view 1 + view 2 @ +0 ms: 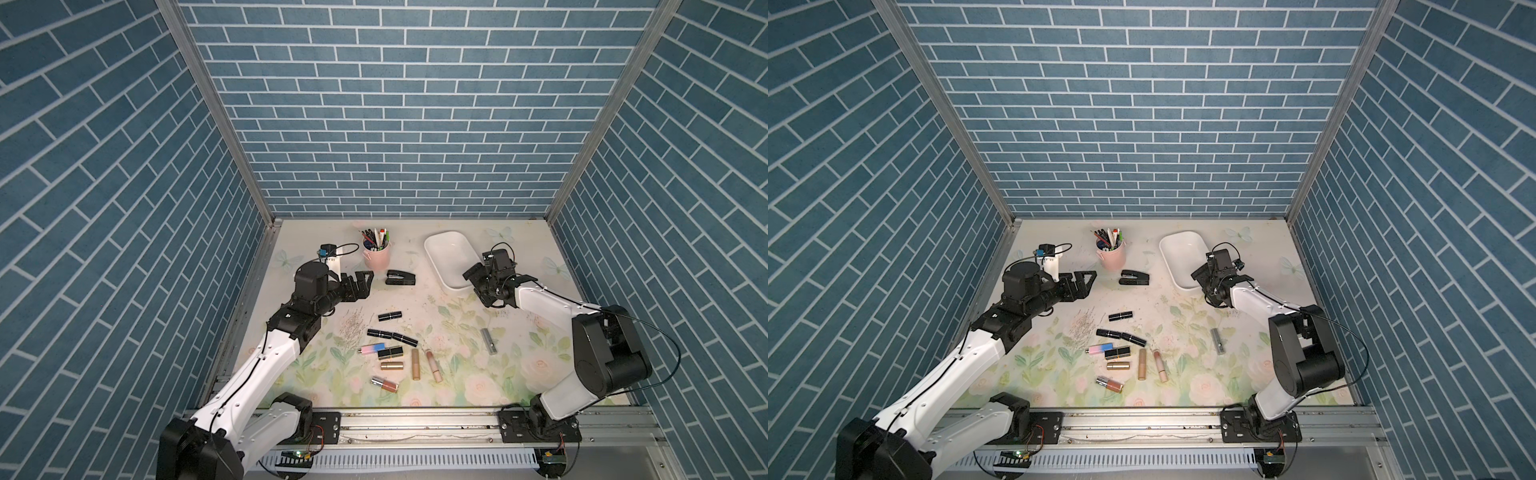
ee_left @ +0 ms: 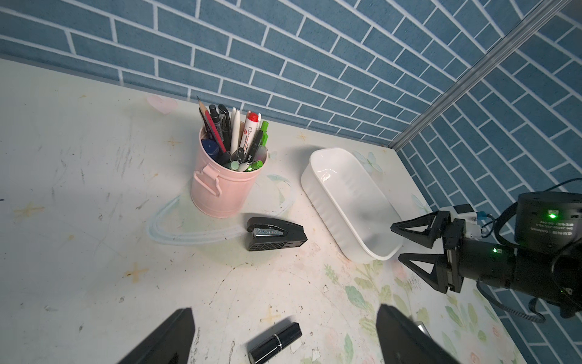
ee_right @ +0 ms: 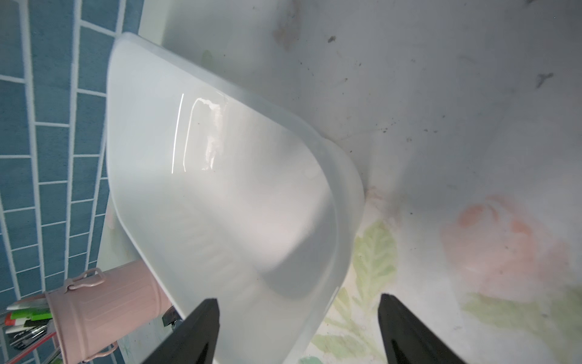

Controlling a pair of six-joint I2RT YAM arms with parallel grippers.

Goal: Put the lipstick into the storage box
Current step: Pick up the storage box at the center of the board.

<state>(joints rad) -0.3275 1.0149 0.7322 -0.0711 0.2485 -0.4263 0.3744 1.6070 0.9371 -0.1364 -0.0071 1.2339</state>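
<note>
Closest to the left wrist camera, a black lipstick (image 2: 274, 342) lies on its side on the tabletop (image 2: 94, 189). It sits just below the gap of the left end effector (image 2: 285, 310), whose fingers stand wide apart and grip nothing.

Only the top views show the other lipsticks in full. A loose group of lipsticks (image 1: 390, 353) lies flat in the middle of the tabletop, and a silver lipstick tube (image 1: 489, 341) lies off to the right, apart from them. None of them shows in the right wrist view.

The storage box (image 1: 432, 249) stands at the back right of the tabletop, well apart from the group, with every lipstick outside it.

The right end effector (image 2: 396, 242) is at the box's near end. The left wrist view shows its jaws parted with nothing between them. The right wrist view alone shows how they straddle the rim: one finger (image 3: 201, 331) is over the box's floor and the second finger (image 3: 406, 331) is over the flowered tabletop outside it. Whether either touches the box I cannot tell.

A black stapler (image 1: 400, 277) lies between the left end effector and the box. Just behind the stapler stands a pink pen cup (image 1: 377, 255).
</note>
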